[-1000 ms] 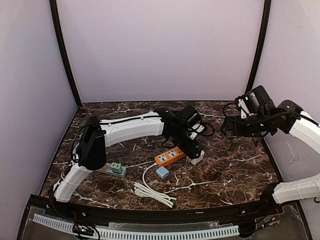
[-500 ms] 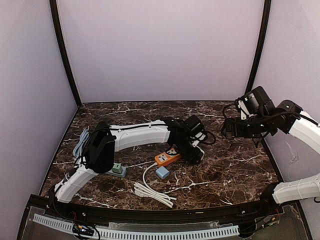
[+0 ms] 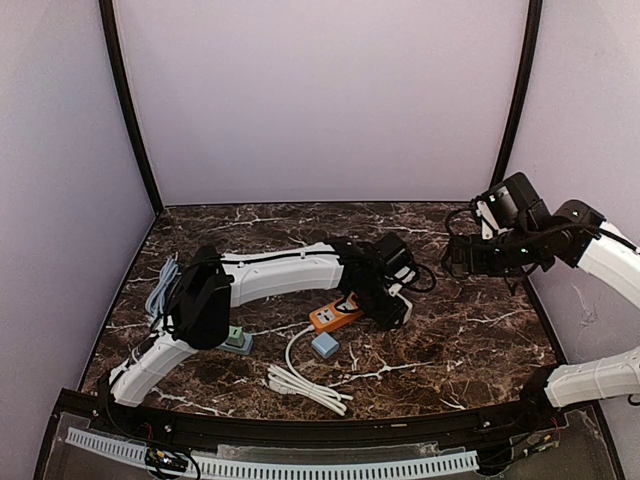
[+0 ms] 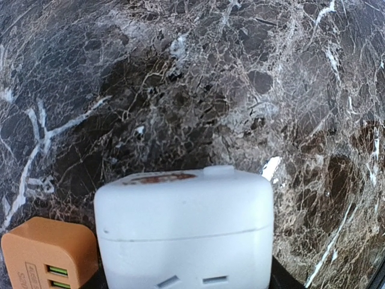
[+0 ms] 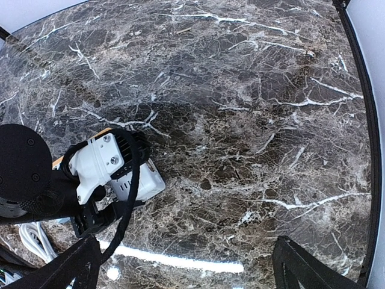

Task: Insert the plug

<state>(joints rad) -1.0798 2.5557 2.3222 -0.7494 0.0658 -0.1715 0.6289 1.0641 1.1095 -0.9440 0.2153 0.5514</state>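
Near the middle of the marble tabletop (image 4: 240, 90), the left gripper (image 3: 392, 306) is being held low over a white socket block (image 4: 183, 223). Its jaws are standing partly apart to either side of the block. Whether the pads are pressing on it cannot be told, since the fingers are being cut off at the lower edge of the wrist view. Just beside the block, to its left, an orange power strip (image 3: 335, 315) is lying flat, its green USB ports showing. Just nearer than the strip, the blue-grey plug (image 3: 324, 345) is lying loose on the marble, gripped by nothing. A white cable (image 3: 305, 385) is looped nearer still. Well apart, at the far right, the right gripper (image 3: 452, 256) is hovering with its jaws spread fully and nothing between them.

The step in hand is judged to be the securing of the block. For that to be done well, the grip is best centred on the block's flat sides and squeezed evenly, so that the block is not being twisted against the strip. The slotted face should be left uncovered. The plug is probably best taken by its body with the free right gripper, and its prongs squared to the slots before any push is applied.
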